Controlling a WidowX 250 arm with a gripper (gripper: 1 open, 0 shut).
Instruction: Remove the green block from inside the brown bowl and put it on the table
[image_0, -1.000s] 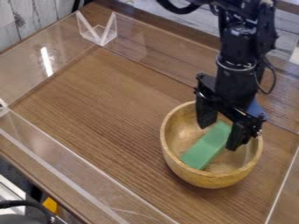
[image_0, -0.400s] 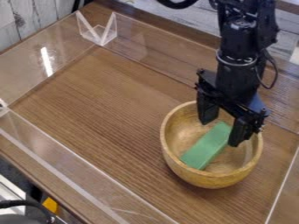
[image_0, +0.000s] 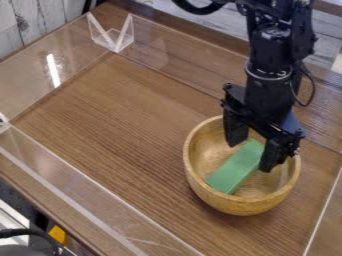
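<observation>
One round light-brown wooden bowl (image_0: 243, 172) is sitting near the front right part of the wide dark wood-grain tabletop (image_0: 120, 120), and inside it one small flat bright-green rectangular block (image_0: 238, 166) is lying, leaning up along the bowl's inner slope with its lower end toward the front and its upper end toward the back. One black robot arm is reaching down from the top right, carrying one tool (image_0: 261, 141) that is pointing straight down into the bowl. The tool is standing released, its two dark fingers (image_0: 283, 152) spread wide and clamping nothing. The upper end of the green block is lying between and just below those fingers; whether either finger is touching the block is not clear from this angle. The rest of the block is stretching out toward the front rim, free of the tool. Farther back and to the left, clear acrylic walls (image_0: 110, 32) are running along the tabletop's edges, with one folded clear corner piece standing at the far left. Compared with a second ago, nothing is differing visibly: the arm is staying at the same height over the bowl, the fingers are remaining equally spread, and the block is keeping its place.
</observation>
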